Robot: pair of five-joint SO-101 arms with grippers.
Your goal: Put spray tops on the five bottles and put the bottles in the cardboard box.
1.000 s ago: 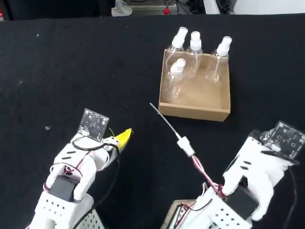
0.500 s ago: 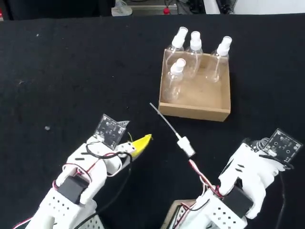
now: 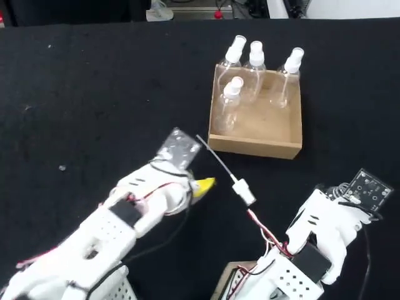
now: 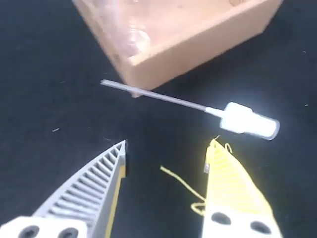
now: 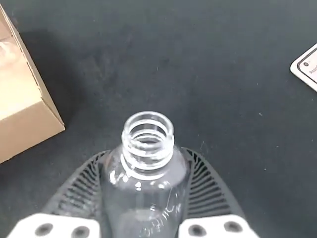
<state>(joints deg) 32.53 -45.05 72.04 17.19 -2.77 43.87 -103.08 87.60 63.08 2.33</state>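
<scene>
A loose white spray top (image 3: 242,190) with a long thin tube lies on the black table just in front of the cardboard box (image 3: 255,145). Four clear bottles (image 3: 227,106) with spray tops stand in the box. My left gripper (image 4: 168,145) is open, with the spray top (image 4: 248,121) just beyond its yellow finger (image 4: 229,184); that yellow finger (image 3: 204,186) is a short way left of the top. My right gripper (image 5: 147,161) is shut on an uncapped clear bottle (image 5: 147,141), held upright near the table's front right, where the right arm (image 3: 331,225) stands.
The box's near corner (image 5: 29,119) lies close to the held bottle. A white card (image 5: 308,67) lies on the table off to one side. Red and white wires (image 3: 265,232) trail in front of the spray top. A cardboard piece (image 3: 230,278) sits at the front edge.
My left arm has swung right and forward, bringing its open fingers up to the spray top. The right arm shifted slightly left with the bottle.
</scene>
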